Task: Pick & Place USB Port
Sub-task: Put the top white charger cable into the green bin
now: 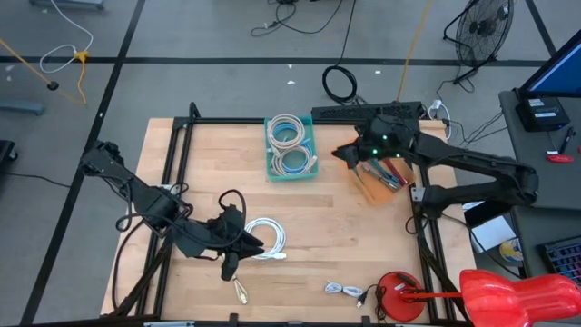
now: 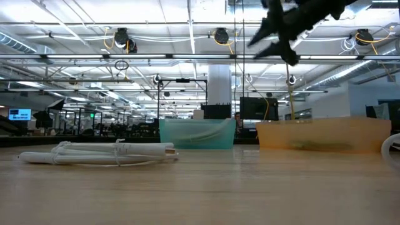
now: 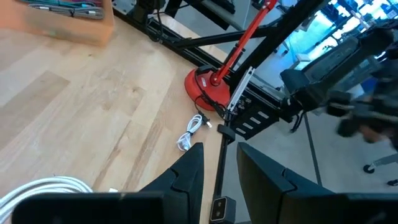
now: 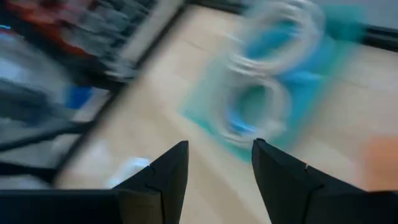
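Note:
My left gripper (image 1: 234,247) hovers over the table's near left part, part open and empty. Just to its right a coiled white cable (image 1: 268,238) lies flat on the table; the low view shows that coil (image 2: 100,153) too. My right gripper (image 1: 345,154) is raised at the far right, between the teal bin (image 1: 290,150) of white coils and the orange bin (image 1: 381,180) of coloured cables. It stands open with nothing between its fingers, as the right wrist view (image 4: 219,149) and the low view (image 2: 270,39) show. My left gripper has nothing between its two fingers (image 3: 186,171). A loop (image 1: 231,198) of the arm's own wiring stands above the gripper.
A small white cable (image 1: 343,291) and a red round base (image 1: 399,295) lie near the front right edge. A light-coloured plug (image 1: 241,291) lies by the front edge below my left gripper. Black frame rails (image 1: 182,154) border the wooden tabletop, and its middle is bare.

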Tool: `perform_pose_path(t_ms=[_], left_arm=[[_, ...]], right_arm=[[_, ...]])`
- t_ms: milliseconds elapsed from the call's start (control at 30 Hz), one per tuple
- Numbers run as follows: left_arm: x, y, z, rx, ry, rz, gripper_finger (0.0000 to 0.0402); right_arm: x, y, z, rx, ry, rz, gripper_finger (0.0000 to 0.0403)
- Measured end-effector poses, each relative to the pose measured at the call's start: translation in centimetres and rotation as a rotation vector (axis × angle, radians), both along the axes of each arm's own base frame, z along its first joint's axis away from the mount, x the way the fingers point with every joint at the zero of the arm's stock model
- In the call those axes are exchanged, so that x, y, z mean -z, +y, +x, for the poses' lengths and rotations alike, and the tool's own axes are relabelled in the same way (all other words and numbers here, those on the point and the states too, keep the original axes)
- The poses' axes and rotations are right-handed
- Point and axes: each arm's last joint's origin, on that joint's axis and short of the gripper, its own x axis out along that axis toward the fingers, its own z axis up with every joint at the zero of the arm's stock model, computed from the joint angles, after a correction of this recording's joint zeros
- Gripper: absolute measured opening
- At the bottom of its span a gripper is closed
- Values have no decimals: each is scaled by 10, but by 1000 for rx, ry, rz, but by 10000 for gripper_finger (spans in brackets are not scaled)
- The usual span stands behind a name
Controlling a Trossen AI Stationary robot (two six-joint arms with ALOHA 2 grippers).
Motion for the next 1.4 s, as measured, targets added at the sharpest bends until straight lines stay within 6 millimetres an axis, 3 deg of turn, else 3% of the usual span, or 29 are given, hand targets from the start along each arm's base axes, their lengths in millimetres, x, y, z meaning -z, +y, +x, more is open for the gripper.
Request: perform_pose_path(t_ms=[200, 567, 800, 1000, 1267, 1400], left_arm=[[10, 4, -4, -25, 106, 31, 97], [33, 33, -12, -196, 403, 68, 97], [58, 50, 5, -197, 601, 123, 97], [87, 73, 28, -187, 796, 178, 102], [133, 110, 59, -135, 1026, 195, 190], [164, 118, 72, -81, 1138, 183, 244]], right_arm=[[-17, 32, 12, -127, -167, 44, 169], [-9, 99, 29, -233, -141, 126, 169], [1, 130, 34, -246, -97, 141, 169], [10, 146, 39, -235, -76, 163, 169], [14, 159, 40, -202, -73, 158, 169], [13, 162, 39, -194, -84, 147, 169]])
